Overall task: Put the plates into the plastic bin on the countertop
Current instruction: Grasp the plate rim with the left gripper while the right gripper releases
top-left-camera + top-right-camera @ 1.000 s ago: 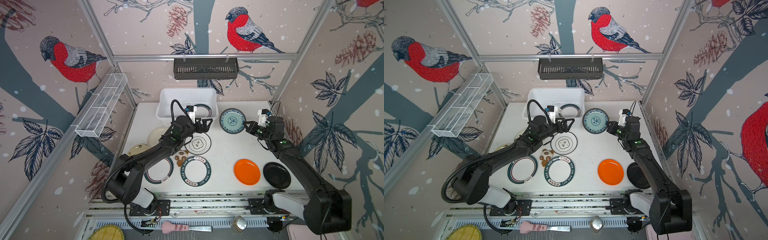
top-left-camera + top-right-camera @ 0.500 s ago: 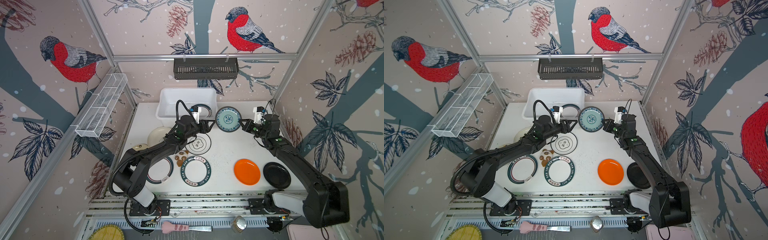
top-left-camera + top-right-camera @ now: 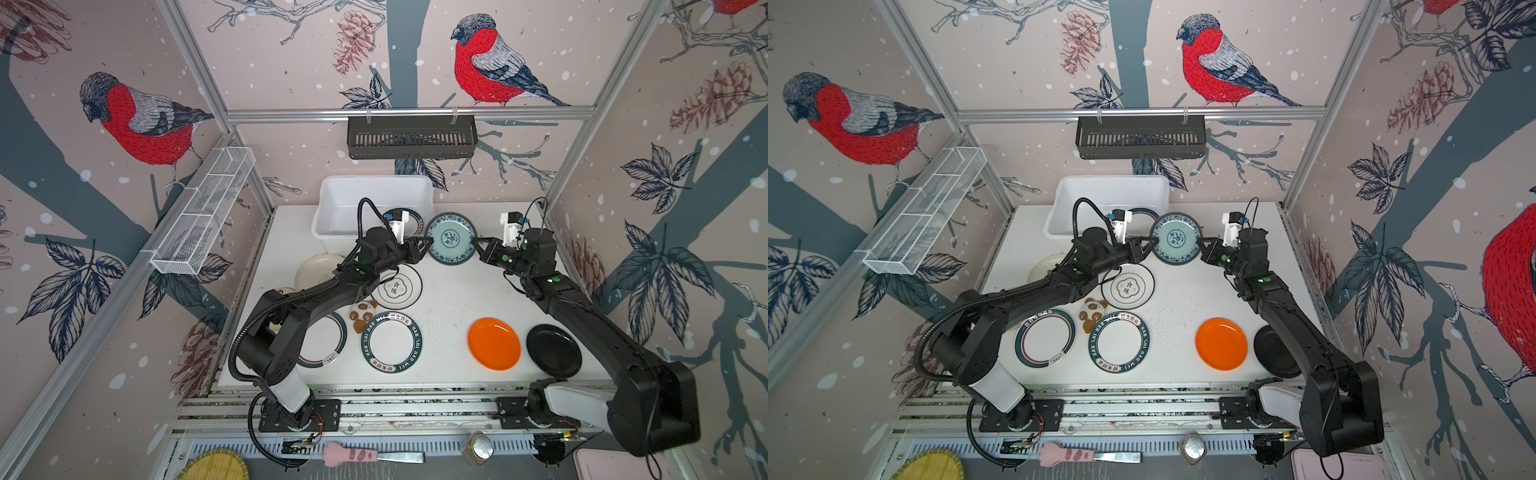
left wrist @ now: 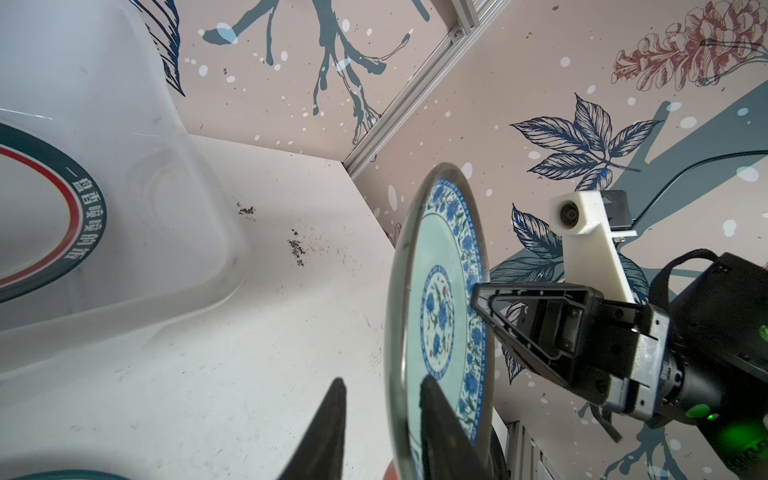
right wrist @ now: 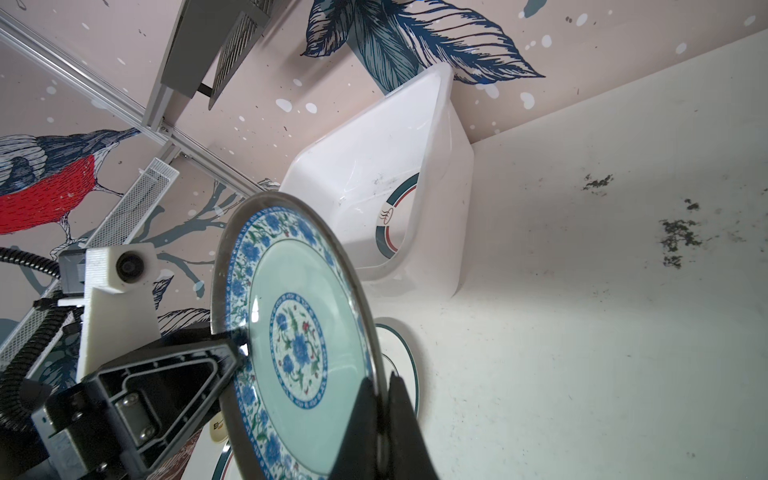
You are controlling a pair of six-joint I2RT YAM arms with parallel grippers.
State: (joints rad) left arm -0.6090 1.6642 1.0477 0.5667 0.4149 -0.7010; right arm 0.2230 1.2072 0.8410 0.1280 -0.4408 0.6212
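Blue-green patterned round plate (image 3: 451,239) hangs tilted beside the white plastic bin (image 3: 332,199): right jaws clamped on its rim, left jaws astride, not pinching. Right lets go early, it drops!

Robot lab test cell, dressed as mock kitchen. Aluminium frame (image 3: 409,114) boxes in white surface (image 3: 453,299); bird-print wallpaper panels (image 3: 490,66) fill walls. Left arm (image 3: 316,291) and right arm (image 3: 582,316) bolted to slotted rail (image 3: 415,409) at front edge; wrist camera (image 4: 575,216) visible. Props: plates (image 3: 493,344), plastic bin (image 3: 332,195), hanging dark slotted basket (image 3: 411,137), wire mesh tray (image 3: 203,212).
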